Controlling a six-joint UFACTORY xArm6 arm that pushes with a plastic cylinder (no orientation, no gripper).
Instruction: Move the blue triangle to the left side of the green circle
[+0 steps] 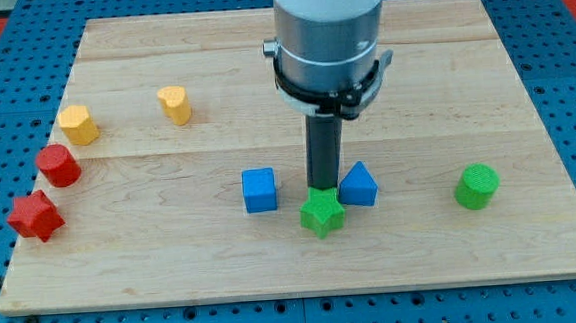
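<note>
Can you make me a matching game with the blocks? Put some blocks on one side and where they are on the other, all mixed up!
Blocks:
1. green circle
2. red star
3. blue triangle
4. blue cube

Places:
A. far at the view's left, near the board's edge
B. just right of my tip
C. alone at the view's right
D. to the left of my tip, left of the green star

Pairs: 1-C, 2-A, 3-B, 4-D

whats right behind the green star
Directly behind the green star stands the dark rod, with the blue triangle beside it on the view's right. My tip itself is hidden behind the star, so contact can't be confirmed.
</note>
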